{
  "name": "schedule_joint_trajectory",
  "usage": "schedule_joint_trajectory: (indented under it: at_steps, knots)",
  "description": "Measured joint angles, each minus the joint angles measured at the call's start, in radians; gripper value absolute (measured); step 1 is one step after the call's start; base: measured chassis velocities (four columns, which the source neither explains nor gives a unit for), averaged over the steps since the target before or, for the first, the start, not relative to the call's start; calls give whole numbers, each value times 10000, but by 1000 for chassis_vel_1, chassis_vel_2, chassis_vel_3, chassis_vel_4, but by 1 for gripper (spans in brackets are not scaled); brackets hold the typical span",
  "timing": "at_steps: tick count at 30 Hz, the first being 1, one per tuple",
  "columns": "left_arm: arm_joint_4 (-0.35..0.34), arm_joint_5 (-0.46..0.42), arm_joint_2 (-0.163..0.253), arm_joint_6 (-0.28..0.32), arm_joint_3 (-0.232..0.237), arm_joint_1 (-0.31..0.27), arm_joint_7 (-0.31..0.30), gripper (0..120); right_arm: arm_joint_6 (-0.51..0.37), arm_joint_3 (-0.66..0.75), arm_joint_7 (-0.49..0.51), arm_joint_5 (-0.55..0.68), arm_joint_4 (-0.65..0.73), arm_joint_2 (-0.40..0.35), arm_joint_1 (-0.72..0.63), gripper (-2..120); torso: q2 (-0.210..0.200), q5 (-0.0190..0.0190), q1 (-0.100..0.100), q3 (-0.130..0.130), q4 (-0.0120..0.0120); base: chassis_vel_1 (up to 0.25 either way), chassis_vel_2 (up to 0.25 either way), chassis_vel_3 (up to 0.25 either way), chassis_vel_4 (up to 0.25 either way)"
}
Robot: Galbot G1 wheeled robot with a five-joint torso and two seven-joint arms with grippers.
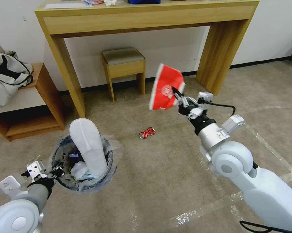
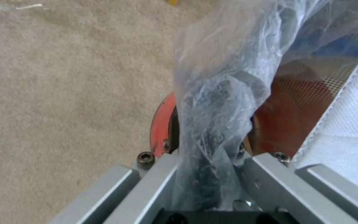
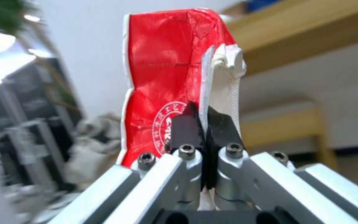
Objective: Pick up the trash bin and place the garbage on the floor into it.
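The trash bin is at lower left, lined with a crinkled clear bag; its dark rim shows in the head view. A long white insole stands out of it above crumpled scraps. My left gripper is shut on the bin's near rim, bag pinched between the fingers. My right gripper is raised above the floor and shut on a flattened red-white paper cup, whose edge it clamps. A crushed red can lies on the carpet between the arms.
A wooden desk stands against the back wall with a small stool under it. At the left, a low shelf carries a grey bag. Worn tape lines cross the carpet at right.
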Motion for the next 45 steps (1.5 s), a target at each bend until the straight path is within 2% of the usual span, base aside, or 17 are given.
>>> schedule_joint_trajectory:
  at_steps: [1,2,4,8,11,17,21,35,45]
  knots:
    - [0,0,0,0,0,0,0,0,0,0,0,0,0,0,0,0,0,0,0,0,0,0,0,0,0]
    - [-10,-141,61,20,2,-25,-83,0,177,-801,-143,410,9,13,680,0,0,-1,0,0,1,0,0,0,0]
    - [-9,-198,110,36,10,-65,-130,0,186,-1521,-215,904,11,163,1336,0,0,-1,0,0,3,0,0,0,0]
    - [22,-212,129,37,30,-119,-147,0,-36,-1986,-205,1316,11,343,1795,0,0,-1,0,0,4,0,0,0,0]
    - [227,-273,205,67,260,-419,-212,0,-807,-2986,128,2078,147,582,2714,0,0,-1,0,0,2,0,0,0,0]
    - [435,-303,221,94,397,-614,-228,0,-1344,-4542,458,2630,53,854,4305,0,0,-2,0,0,3,0,0,0,0]
    - [524,-307,221,96,410,-715,-225,0,-1643,-5695,721,2444,-426,1244,5139,0,0,-2,0,1,3,0,0,0,0]
    - [638,-374,355,106,447,-815,-213,0,-2637,-7225,785,880,-1592,1660,6215,0,0,0,0,1,3,0,0,0,0]
    - [566,-450,387,107,402,-823,-215,0,-2656,-8206,421,-166,-2293,1755,6698,0,0,0,0,1,1,0,0,0,0]
